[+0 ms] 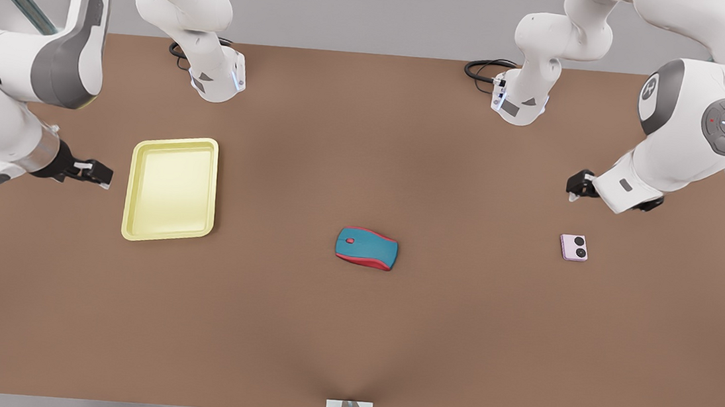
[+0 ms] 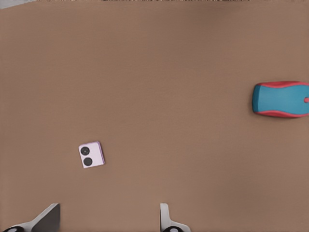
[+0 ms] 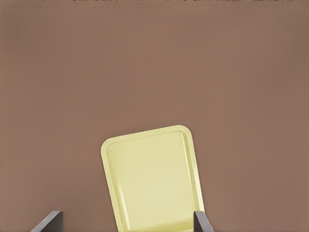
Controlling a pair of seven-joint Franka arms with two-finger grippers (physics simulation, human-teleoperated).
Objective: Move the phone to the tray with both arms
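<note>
Left gripper point(image 2: 108, 220): fingers spread wide, nothing between them, touching nothing. It rides the arm on the front view's right point(image 1: 580, 186), hanging above the table point(image 1: 350, 335) near the phone point(image 1: 574, 247) but clear of it. In the left wrist view one fingertip point(image 2: 48, 217) and the other frame bare brown surface, with the phone point(image 2: 91, 154) lying ahead of the gap, within its width.

Right gripper point(image 3: 126, 222): also wide open and empty, no contact. It belongs to the arm on the front view's left point(image 1: 94, 171), hovering just beside the tray point(image 1: 132, 208), outside the rim on the side away from the mouse. In the right wrist view the tray point(image 3: 108, 150) sits partly between the fingertips, below them (height gap visible, no touch).

Phone: flat on the table toward the front view's right, well apart from the tray, two black circles along one edge. Pale pink-lilac, squarish.

Tray: pale yellow, raised rim, nothing in it, toward the front view's left.

Mouse point(image 1: 366, 248): teal with red trim, about mid-table between tray and phone, touching neither. Also seen in the left wrist view point(image 2: 282, 99).

Writing: no readable brand or label on phone, tray or mouse. Arm joint covers carry small marks, too small to read.
</note>
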